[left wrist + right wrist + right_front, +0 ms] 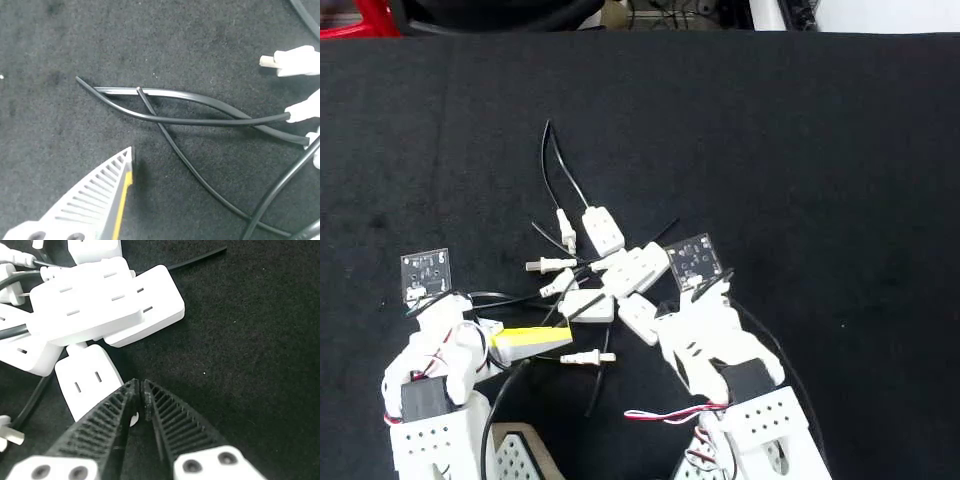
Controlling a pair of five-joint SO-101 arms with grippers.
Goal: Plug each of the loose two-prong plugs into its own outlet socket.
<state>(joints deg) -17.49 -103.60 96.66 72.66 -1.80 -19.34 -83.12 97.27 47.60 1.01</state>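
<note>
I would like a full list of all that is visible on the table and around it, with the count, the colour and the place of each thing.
outlet sockets: five, white, clustered at the table's middle, some overlapping.
two-prong plugs: four, white, loose, beside the cluster on the left arm's side.
cables: several, black, short, crossing among plugs and sockets.
camera boards: two, black with white parts, one on each arm.
table: one, black cover.
red object: one, beyond the table's far edge.
left gripper: white arm, yellow and white jaws open, empty, next to the nearest plug.
right gripper: white arm, black jaws shut, empty, at the edge of the nearest socket.
</note>
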